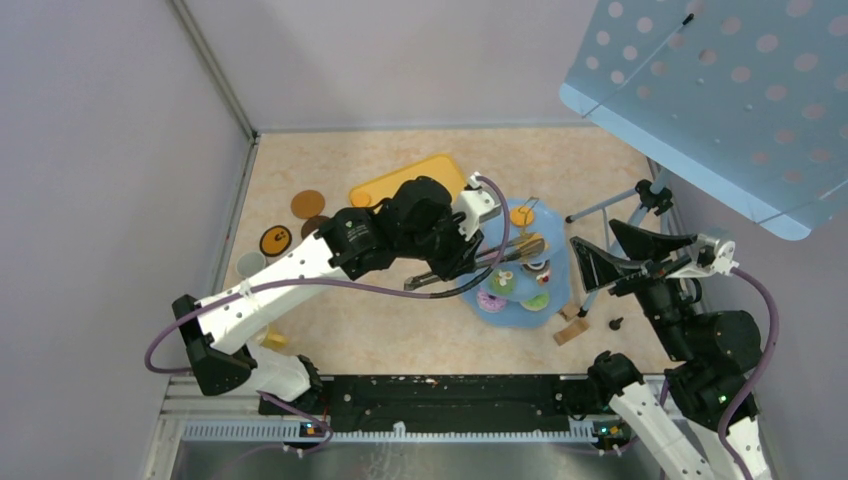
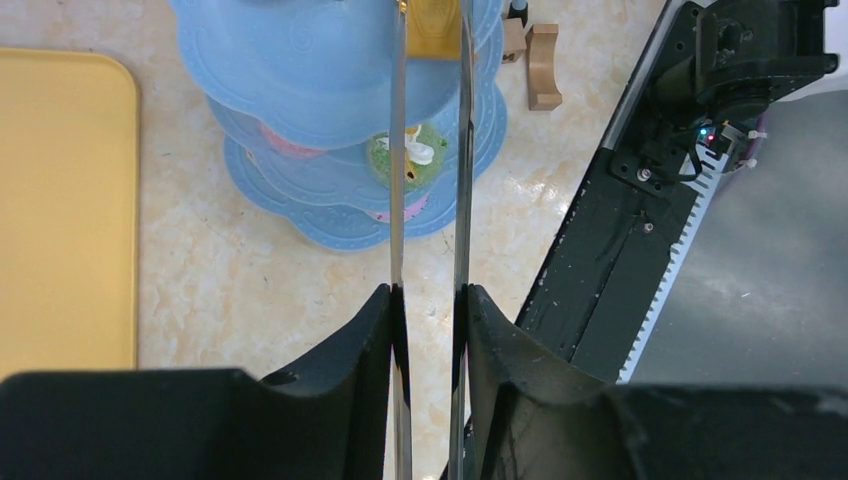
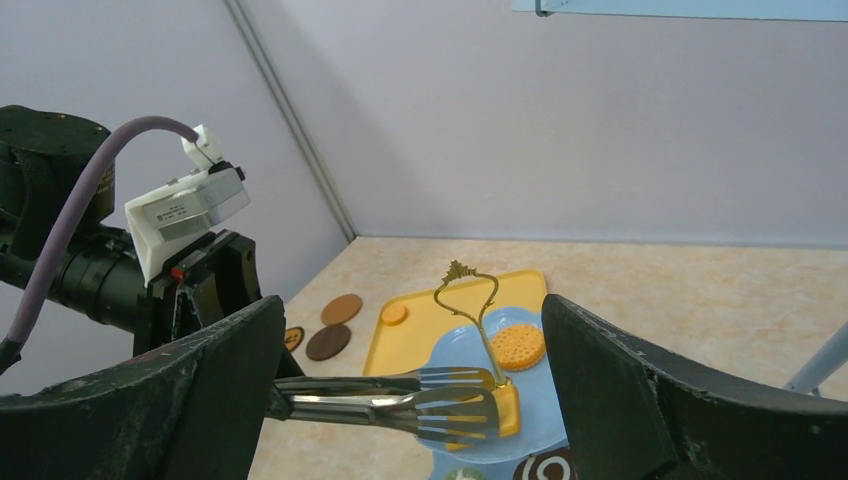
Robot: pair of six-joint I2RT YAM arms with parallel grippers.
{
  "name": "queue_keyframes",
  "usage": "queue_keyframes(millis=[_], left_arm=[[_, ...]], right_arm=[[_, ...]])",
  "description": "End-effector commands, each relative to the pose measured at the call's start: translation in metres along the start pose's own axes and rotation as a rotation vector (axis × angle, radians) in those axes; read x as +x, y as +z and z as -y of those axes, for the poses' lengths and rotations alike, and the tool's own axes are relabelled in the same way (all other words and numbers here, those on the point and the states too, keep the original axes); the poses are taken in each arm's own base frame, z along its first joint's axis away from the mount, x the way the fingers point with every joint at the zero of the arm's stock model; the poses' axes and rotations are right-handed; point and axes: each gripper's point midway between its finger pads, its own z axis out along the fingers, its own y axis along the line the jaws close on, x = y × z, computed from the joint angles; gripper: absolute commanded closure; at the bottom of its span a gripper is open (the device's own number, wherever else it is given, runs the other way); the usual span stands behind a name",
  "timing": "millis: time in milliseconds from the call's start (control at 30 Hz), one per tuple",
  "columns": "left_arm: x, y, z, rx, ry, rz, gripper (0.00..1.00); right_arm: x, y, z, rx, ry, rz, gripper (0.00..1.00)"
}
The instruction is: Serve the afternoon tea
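- The rectangular yellow biscuit (image 3: 506, 412) sits between the forked tips of the tongs (image 3: 400, 405), at the top tier of the pale-blue stand (image 2: 300, 60). I cannot tell whether it rests on the tier or hangs just above it.
- It lies just beside the foot of the stand's gilt handle (image 3: 465, 290). A round orange biscuit (image 3: 518, 345) lies on the far side of it, on the same tier.
- The tongs' long axis runs left to right, from the left gripper (image 2: 430, 296) out to the biscuit. The biscuit is therefore to the right of that gripper, at the tongs' full reach.
- The left gripper is clamped on the tongs' two blades and presses them nearly parallel, with a narrow gap between.
- The right gripper (image 3: 414, 305) is spread wide and holds nothing. It stands just right of the stand and farther from it than the left one, and I judge that the release belongs to the left arm.
- Obstacles: the handle is beside the tips. The yellow tray (image 1: 400, 180) lies to the far left.
- I judge the open retreat to be back leftward along the tongs' axis, over bare table (image 1: 400, 330).
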Motion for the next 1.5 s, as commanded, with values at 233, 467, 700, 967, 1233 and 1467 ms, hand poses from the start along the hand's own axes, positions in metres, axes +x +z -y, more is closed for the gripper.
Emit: queue_keyframes(millis=[233, 467, 700, 967, 1233, 1467], left_arm=[[-0.044, -0.025, 0.002, -0.022, 0.033, 0.161, 0.52], [-0.059, -0.048, 0.012, 0.017, 0.052, 0.237, 0.47], [-0.076, -0.088, -0.003, -0.104, 0.057, 0.350, 0.51], [-0.071, -0.162, -0.073, -0.553, -0.077, 0.484, 0.45], [-0.045, -0.201, -0.117, -0.849, -0.135, 0.511, 0.40], [0.021, -0.160, -0.235, -0.925, -0.344, 0.292, 0.39]], right_arm=[[-0.010, -0.001, -0.003, -0.010, -0.002, 0.035, 0.03], [-0.007, 0.000, -0.003, -0.013, 0.003, 0.031, 0.02], [-0.006, 0.000, -0.003, -0.014, 0.002, 0.026, 0.03], [0.000, 0.002, 0.000, -0.009, -0.007, 0.016, 0.03], [0.009, 0.006, 0.000, -0.021, 0.004, 0.006, 0.03], [0.010, 0.009, -0.005, -0.051, 0.019, 0.003, 0.03]])
